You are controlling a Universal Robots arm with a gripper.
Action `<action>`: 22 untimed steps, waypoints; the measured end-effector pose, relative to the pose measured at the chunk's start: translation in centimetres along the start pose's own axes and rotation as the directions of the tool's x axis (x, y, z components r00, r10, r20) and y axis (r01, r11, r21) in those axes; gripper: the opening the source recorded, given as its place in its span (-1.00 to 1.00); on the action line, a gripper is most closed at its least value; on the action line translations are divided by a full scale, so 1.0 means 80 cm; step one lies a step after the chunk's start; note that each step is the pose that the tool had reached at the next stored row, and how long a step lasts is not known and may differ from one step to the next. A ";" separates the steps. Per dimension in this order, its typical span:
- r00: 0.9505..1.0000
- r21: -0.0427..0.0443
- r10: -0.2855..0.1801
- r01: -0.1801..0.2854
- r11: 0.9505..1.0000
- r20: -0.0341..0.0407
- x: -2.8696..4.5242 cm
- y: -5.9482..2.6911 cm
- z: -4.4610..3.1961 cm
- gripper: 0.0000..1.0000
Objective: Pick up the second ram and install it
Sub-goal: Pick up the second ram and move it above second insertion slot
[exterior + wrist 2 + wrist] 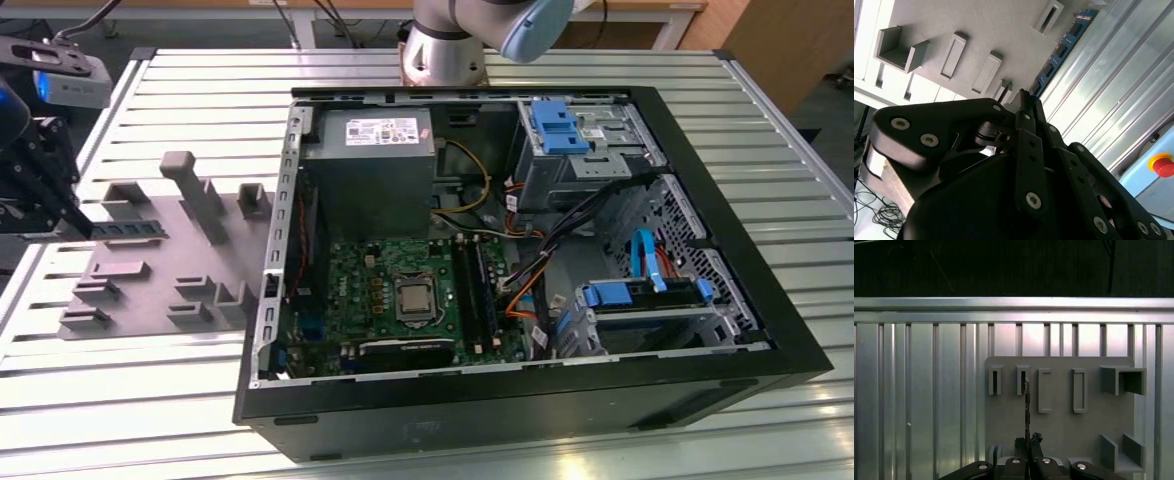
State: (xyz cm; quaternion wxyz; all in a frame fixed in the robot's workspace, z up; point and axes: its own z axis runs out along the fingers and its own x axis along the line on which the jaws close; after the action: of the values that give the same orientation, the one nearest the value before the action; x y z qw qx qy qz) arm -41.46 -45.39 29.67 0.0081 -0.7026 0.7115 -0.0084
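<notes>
The second ram (1061, 47) is a thin blue board with black chips, held on edge in the air above the grey fixture (1004, 30). In the first wrist view the second ram (1027, 405) appears edge-on as a thin line running away from the fingers. My gripper (1027, 100) is shut on its near end, with one finger on each face. In the exterior view my gripper (70, 222) is at the far left, at the fixture's (174, 265) left edge, and the second ram (134, 230) is a short dark strip beside it.
An open black computer case (534, 400) lies on the slatted metal table (160, 390), on the exterior view's right. Inside it are the green motherboard (380, 270) with long black slots (474, 290), cables and blue drive brackets. A red button (1162, 165) is off the table's side.
</notes>
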 end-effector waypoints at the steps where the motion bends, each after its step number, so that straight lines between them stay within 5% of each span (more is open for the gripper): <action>1: 1.000 0.000 0.000 0.000 1.000 0.000 0.0000 0.000 -0.0011 -0.72; 22: 1.000 0.000 0.000 0.000 1.000 0.000 0.0000 -0.001 -0.0221 -0.72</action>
State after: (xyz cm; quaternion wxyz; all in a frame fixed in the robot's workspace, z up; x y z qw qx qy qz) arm -41.46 -45.39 31.44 0.0081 -0.7026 0.7115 -0.0084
